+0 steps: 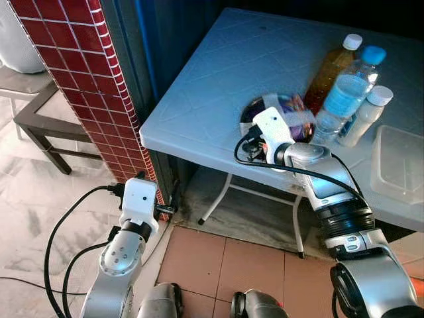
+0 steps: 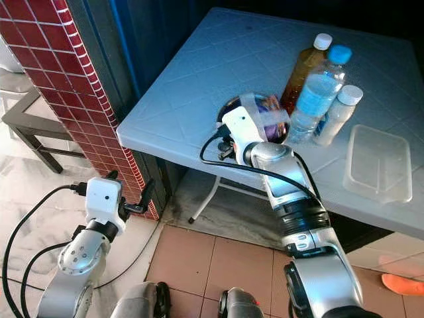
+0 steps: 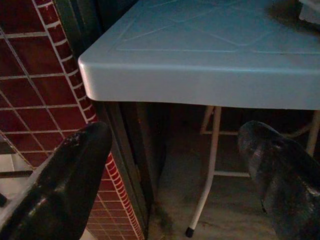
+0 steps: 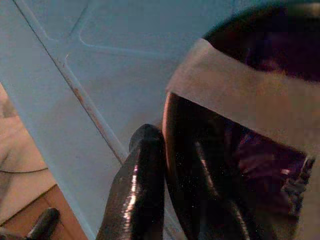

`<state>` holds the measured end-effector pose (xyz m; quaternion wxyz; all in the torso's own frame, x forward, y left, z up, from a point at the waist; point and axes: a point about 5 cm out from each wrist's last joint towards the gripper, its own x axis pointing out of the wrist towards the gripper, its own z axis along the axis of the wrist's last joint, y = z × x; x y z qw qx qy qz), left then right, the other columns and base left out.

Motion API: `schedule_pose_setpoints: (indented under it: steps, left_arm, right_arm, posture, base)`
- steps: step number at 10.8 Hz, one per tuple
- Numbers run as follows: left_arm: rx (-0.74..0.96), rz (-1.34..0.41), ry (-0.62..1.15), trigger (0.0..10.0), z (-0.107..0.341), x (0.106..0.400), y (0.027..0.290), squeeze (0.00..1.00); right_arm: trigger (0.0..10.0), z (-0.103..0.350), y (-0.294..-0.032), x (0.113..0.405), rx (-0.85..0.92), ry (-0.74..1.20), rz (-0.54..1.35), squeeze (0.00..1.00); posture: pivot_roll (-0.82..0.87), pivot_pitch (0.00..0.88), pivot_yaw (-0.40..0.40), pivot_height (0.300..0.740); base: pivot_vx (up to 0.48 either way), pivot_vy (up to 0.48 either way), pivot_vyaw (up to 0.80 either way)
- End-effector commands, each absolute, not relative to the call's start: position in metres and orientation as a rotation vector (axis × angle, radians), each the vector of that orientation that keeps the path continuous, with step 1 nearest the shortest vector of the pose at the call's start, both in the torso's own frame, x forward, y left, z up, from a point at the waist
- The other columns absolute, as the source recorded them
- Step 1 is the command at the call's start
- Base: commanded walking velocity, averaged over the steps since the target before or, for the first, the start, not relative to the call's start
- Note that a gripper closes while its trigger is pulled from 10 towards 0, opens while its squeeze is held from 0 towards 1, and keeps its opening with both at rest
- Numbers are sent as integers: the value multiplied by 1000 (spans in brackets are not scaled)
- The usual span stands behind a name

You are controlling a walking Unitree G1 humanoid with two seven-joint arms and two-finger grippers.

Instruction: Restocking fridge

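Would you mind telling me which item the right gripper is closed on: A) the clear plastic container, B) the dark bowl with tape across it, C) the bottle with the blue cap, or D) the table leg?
B: in the right wrist view the right gripper has its black fingers pinching the rim of the dark bowl on the table.

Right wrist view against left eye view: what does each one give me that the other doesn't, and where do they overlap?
Right wrist view: close up, the right pincer is closed on the rim of the dark bowl, one finger against its outer wall.

Left eye view: three bottles and a clear container beyond the bowl, and the left pincer held low beside the red tiled pillar.

Both: the pale table, the bowl and the tape strip across its top.
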<state>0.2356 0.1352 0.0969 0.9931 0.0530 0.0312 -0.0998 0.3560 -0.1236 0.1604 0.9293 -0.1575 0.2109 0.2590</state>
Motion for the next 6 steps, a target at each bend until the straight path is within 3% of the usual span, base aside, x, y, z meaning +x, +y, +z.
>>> schedule_pose_setpoints:
  steps: [1, 6]
  left_arm:
    - [118, -199, 88, 10000, 93, 233, 136, 0]
    - [114, -189, 88, 10000, 93, 233, 136, 0]
  right_arm:
    - [0, 143, -124, 349, -319, 506, 550, 0]
    - [0, 152, -112, 348, -356, 391, 627, 0]
  posture:
    - [20, 118, -8, 740]
    - [24, 118, -11, 740]
  base:
    - [0, 0, 0]
    - [0, 0, 0]
